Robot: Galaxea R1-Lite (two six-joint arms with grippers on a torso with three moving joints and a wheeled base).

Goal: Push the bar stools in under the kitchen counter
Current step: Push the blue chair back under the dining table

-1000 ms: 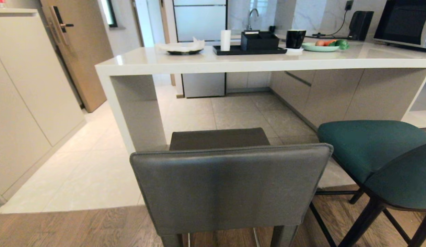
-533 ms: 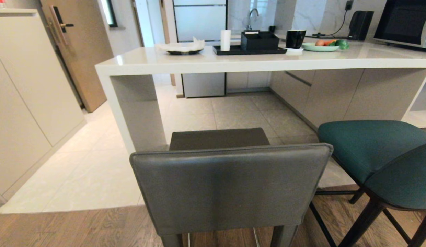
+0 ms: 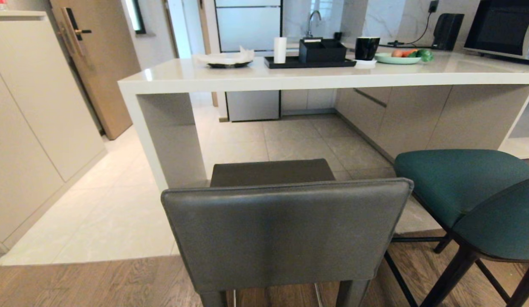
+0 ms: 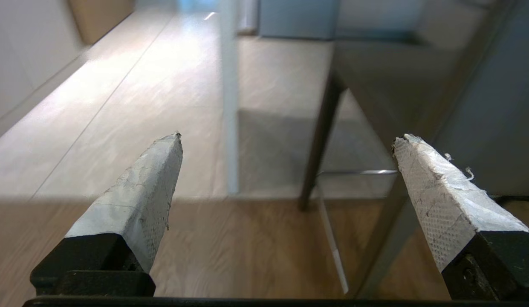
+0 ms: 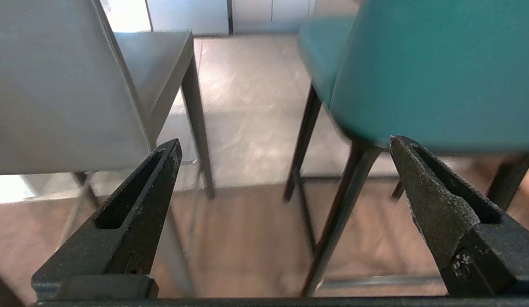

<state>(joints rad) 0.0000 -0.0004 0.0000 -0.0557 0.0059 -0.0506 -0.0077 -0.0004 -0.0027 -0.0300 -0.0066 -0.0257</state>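
Note:
The dark grey leather bar stool point(image 3: 285, 230) stands right in front of me, its square back towards me and its seat short of the white kitchen counter point(image 3: 290, 79). The teal bar stool point(image 3: 469, 187) stands to its right, also out from the counter. Neither arm shows in the head view. My left gripper point(image 4: 287, 138) is open and empty, low beside the grey stool's legs point(image 4: 319, 140). My right gripper point(image 5: 285, 140) is open and empty, low behind the gap between the grey stool point(image 5: 59, 85) and the teal stool point(image 5: 435, 68).
On the counter stand a black tray with a box point(image 3: 311, 57), a plate with a tissue point(image 3: 228, 59), a black mug point(image 3: 366, 47) and a plate of fruit point(image 3: 403, 56). The counter's slab end leg point(image 3: 170, 140) is at the left. White cabinets point(image 3: 30, 119) line the left wall.

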